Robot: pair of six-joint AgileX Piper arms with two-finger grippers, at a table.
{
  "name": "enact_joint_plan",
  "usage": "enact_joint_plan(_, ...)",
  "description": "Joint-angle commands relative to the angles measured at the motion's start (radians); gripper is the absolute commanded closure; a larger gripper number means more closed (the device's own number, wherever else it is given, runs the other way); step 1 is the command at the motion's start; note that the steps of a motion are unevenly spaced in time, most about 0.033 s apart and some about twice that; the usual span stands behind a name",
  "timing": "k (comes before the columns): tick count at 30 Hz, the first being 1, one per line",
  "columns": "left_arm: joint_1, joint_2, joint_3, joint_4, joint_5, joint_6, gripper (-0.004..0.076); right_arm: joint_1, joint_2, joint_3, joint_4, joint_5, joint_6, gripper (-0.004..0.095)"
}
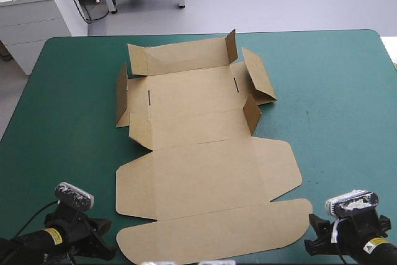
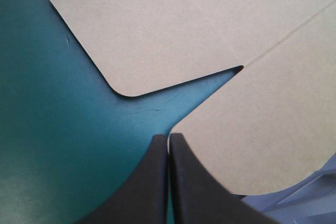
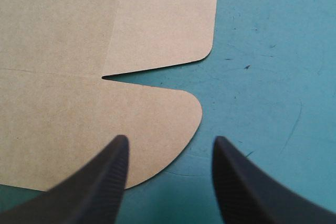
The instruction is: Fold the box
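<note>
Near flap of the box (image 1: 205, 153) is not yet gripped (left gripper (image 2: 167, 137) closed empty, right gripper (image 3: 170, 140) spread empty); edge grasp is needed.

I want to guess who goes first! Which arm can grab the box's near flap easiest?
Right, probably. The right tool is open over the flap's corner; the left tool is shut.

From above and behind, the high camera looks down over the whole table (image 1: 335, 122); each wrist camera sits close above one near corner of the box (image 1: 205, 172), which the high view also shows.
</note>
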Motion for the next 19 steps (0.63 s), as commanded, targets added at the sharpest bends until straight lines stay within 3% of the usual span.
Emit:
enact_joint_plan(1, -0.002, 0.011, -0.024, -0.026, -0.038, -0.008, 0.0732, 0.000, 0.009, -0.028, 0.020, -0.031, -0.014, 0.0151)
enact_joint_plan(13, -0.002, 0.011, -0.024, -0.026, -0.038, -0.005, 0.0732, 0.000, 0.154, -0.262, 0.048, 0.145, -0.014, 0.0139)
enact_joint_plan(19, -0.002, 0.011, -0.024, -0.026, -0.038, -0.007, 0.0732, 0.000, 0.329, -0.414, 0.123, 0.153, -0.002, 0.0139)
